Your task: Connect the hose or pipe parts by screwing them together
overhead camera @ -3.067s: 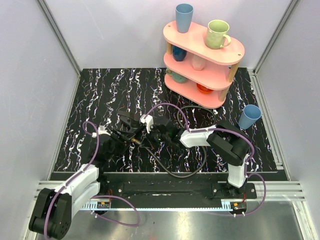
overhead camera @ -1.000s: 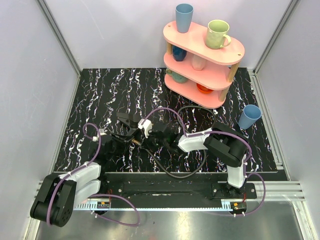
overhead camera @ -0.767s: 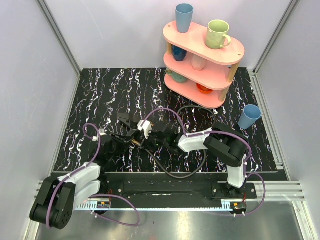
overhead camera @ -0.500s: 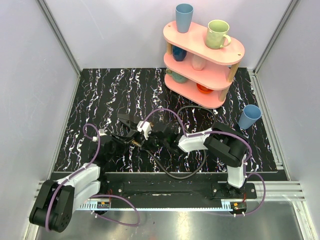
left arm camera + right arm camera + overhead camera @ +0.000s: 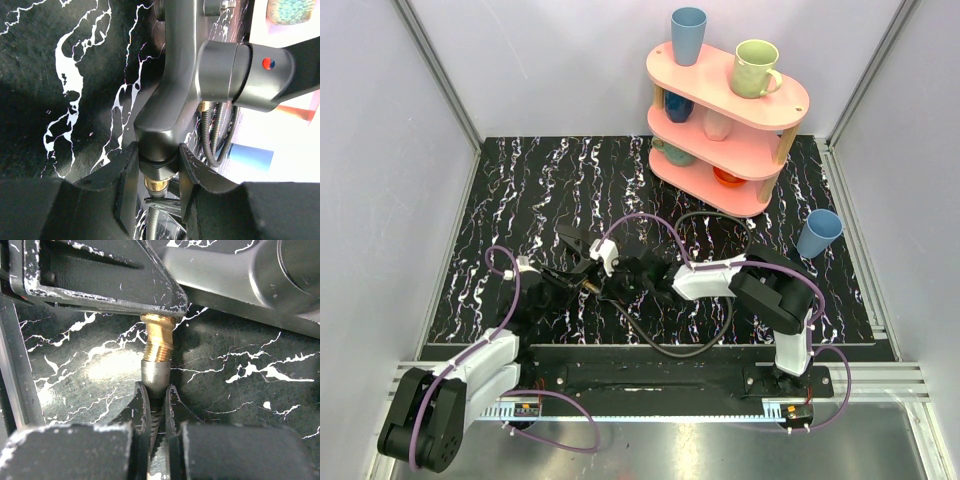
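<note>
A black angular pipe piece (image 5: 175,90) is held near its lower end by my left gripper (image 5: 157,167), whose fingers are shut on its hex nut. Its brass thread (image 5: 158,342) sticks out below the nut. The hose's silver collar (image 5: 153,376) sits on the tip of that thread, and most of the thread is bare. My right gripper (image 5: 156,395) is shut on the ribbed black hose just behind the collar. In the top view the two grippers meet at mid-table (image 5: 600,278), and the hose (image 5: 670,350) loops away to the right.
A pink three-tier shelf (image 5: 760,95) with cups stands at the back right. A blue cup (image 5: 817,233) stands on the black marbled mat (image 5: 520,190) to the right of the arms. Purple cables arc over both wrists.
Both grips are unchanged. The two grippers and the joint between them have drifted slightly left, and the left arm's elbow has shifted a little.
</note>
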Controlling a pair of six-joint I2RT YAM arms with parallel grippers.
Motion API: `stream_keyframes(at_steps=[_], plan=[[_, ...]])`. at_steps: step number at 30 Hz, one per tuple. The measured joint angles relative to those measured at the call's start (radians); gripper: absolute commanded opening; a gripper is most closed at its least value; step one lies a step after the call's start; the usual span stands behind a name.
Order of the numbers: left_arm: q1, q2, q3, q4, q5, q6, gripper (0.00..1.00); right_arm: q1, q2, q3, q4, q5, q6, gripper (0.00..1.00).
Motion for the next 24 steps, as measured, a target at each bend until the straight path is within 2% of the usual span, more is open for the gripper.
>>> stream_keyframes(at_steps=[10,17,24], plan=[[-0.001,0.010,0.000,0.018,0.003,0.010,0.00,0.000,0.000,0.048,-0.089,-0.005,0.006,0.00],[0.000,0.010,-0.003,0.033,0.002,0.002,0.00,-0.005,0.000,0.049,-0.087,-0.010,0.031,0.00],[0.000,0.010,-0.017,0.106,0.002,-0.017,0.00,-0.054,0.000,0.037,-0.032,-0.119,0.108,0.00]])
